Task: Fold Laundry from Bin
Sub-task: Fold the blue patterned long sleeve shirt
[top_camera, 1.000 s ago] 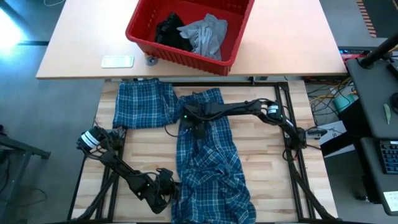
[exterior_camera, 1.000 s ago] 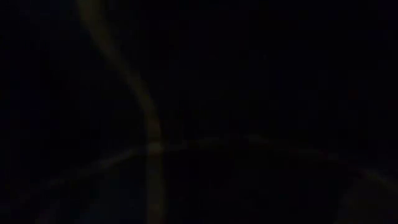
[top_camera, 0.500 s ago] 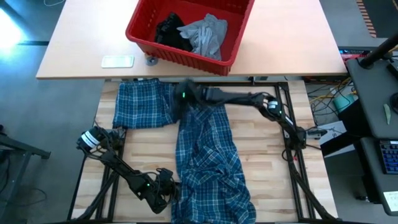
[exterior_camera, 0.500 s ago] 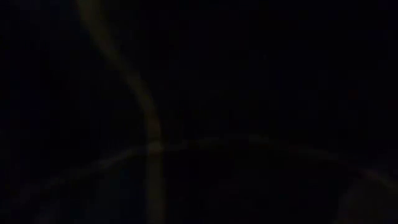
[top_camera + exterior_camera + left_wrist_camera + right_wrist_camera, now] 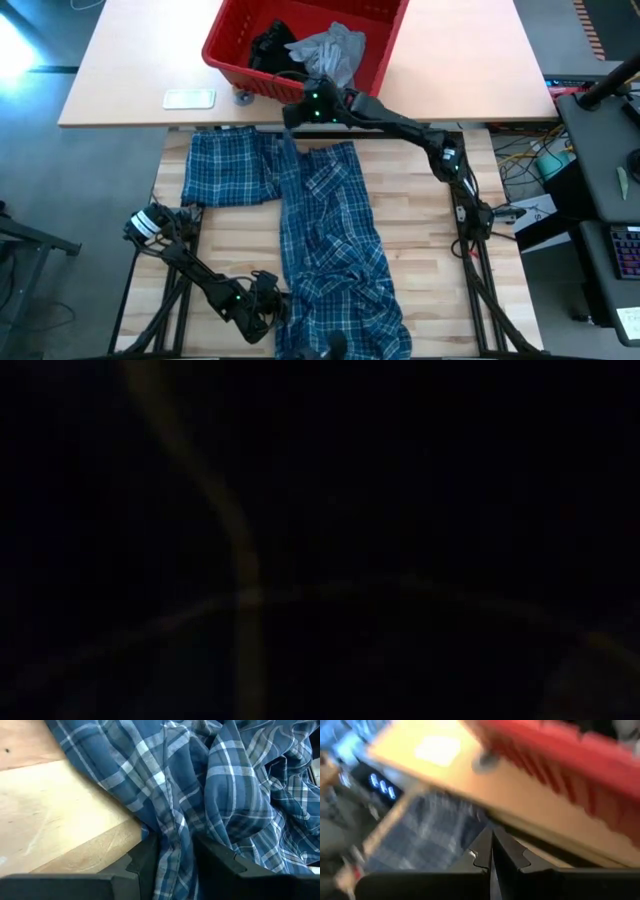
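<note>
The plaid shirt (image 5: pixel 330 250) is lying stretched out on the wooden table (image 5: pixel 440 260), its long axis running from the near edge toward the far edge, with the crumpled bulk bunching at the near end and one sleeve (image 5: pixel 230 168) spreading flat toward the left side at the far end. The red bin (image 5: pixel 300 45) is sitting on the tan table (image 5: pixel 130 70) beyond the wooden one, tilted slightly askew, just past the shirt's far end. Inside the bin a light grey T-shirt (image 5: pixel 330 52) is lying crumpled beside a small black garment (image 5: pixel 272 48). A small white flat object (image 5: pixel 189 98) is resting on the tan table near the bin's left corner. The left gripper (image 5: pixel 172 862) is sitting low at the near left corner of the shirt, its fingers (image 5: pixel 142 865) pinching a fold of plaid cloth between them. The right gripper (image 5: pixel 292 118) is reaching out over the far edge of the wooden table, close to the bin's near wall; its fingers (image 5: pixel 481 854) are pressed together, and a thin strip of plaid cloth is hanging from its tip down to the shirt's far end. The low view is showing nothing but darkness.
</note>
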### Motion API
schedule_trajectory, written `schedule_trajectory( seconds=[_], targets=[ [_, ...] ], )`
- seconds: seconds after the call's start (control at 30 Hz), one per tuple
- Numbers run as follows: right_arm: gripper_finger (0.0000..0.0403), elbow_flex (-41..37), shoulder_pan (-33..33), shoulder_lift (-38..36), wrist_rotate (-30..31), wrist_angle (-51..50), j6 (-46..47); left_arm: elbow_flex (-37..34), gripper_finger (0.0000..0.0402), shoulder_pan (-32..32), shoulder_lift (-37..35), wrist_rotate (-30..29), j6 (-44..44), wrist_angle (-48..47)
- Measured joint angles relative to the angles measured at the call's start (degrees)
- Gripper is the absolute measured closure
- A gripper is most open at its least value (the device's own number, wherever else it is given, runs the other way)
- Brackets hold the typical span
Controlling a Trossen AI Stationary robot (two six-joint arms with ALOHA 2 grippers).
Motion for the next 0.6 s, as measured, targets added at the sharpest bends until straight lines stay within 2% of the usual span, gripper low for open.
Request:
schedule_trajectory(
  seconds=[0.13,0.2,0.33,0.43,0.6],
  targets=[
    [0.0394,-0.8,1.0,0.0,-1.8,-9.5,-4.2,0.0,0.0283,0.0,0.0,-0.3,0.0,-0.1],
    [0.0394,-0.9,1.6,0.2,-4.2,-10.0,-8.1,0.0,0.0283,0.0,0.0,-0.4,0.0,-0.1],
    [0.0384,-1.1,3.6,-0.1,-9.1,-10.3,-6.9,0.0,0.0283,0.0,0.0,-0.6,0.0,-0.3],
    [0.0348,-3.2,5.1,1.0,-10.2,-9.9,-5.4,0.0,0.0283,0.0,0.0,-0.7,0.0,-0.6],
    [0.0246,-7.5,5.1,5.7,-9.7,-0.7,-1.0,0.0,0.0283,-0.1,0.0,-0.8,0.0,-0.8]
  ],
)
